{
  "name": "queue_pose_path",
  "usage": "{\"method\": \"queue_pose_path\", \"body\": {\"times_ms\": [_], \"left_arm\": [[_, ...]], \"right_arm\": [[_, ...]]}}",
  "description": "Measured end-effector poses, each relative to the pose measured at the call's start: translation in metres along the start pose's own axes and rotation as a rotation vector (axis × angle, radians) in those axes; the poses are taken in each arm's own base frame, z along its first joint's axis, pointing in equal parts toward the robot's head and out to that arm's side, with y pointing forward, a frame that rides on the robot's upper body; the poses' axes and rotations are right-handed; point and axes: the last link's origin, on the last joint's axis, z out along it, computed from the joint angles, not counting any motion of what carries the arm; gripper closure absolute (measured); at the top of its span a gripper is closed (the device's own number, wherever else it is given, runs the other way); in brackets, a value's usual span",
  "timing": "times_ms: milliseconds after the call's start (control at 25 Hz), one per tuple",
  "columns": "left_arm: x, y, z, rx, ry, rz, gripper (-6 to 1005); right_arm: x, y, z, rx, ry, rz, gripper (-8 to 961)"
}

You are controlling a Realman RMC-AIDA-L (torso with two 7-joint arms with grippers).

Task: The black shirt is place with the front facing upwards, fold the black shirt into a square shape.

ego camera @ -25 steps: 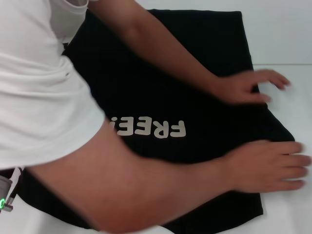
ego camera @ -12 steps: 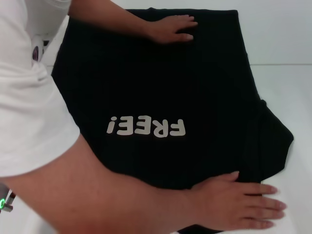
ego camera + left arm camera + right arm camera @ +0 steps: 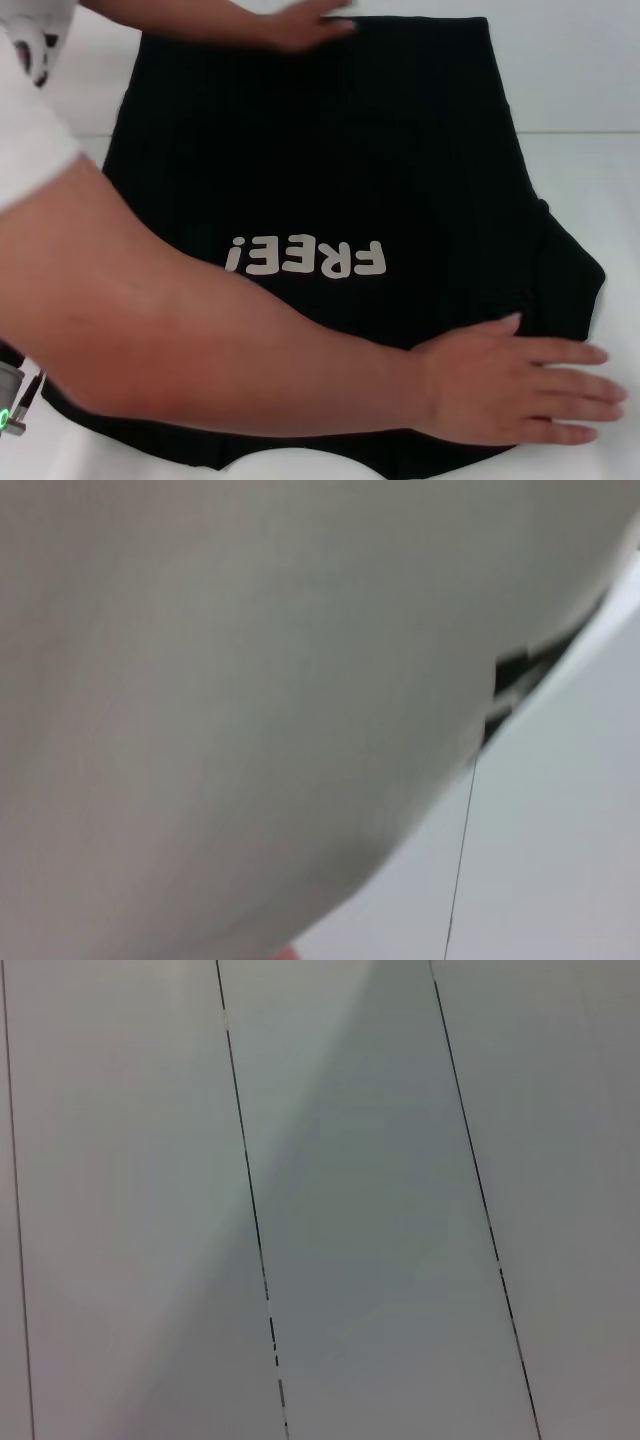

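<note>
We find a person's forearm (image 3: 200,350) lying across the near part of the black shirt (image 3: 330,160), one palm (image 3: 520,385) pressing its near right corner, another (image 3: 300,25) at its far edge. Bare bench (image 3: 590,90) lies open right of the shirt.

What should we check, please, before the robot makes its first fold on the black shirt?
1. Black shirt lies front up, lettering showing: ok.
2. Shirt spread flat on the white table: cannot tell; the near-left part is hidden.
3. Work area free of people: not ok; a person's hand presses the near right part, another hand rests at the far edge.
4. Left claw free to move: cannot tell; the person's white clothing fills its wrist view.
5. Right claw position: cannot tell; its wrist view shows only pale panels.
</note>
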Motion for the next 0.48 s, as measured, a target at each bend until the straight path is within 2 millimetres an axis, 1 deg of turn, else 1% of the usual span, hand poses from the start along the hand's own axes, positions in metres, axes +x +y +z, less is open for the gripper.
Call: {"method": "queue_pose_path", "body": {"times_ms": [480], "left_arm": [[-0.0001, -0.0003, -0.0008, 0.002, -0.001, 0.0, 62]], "right_arm": [[0.0022, 0.0033, -0.0011, -0.011, 0.01, 0.011, 58]]}}
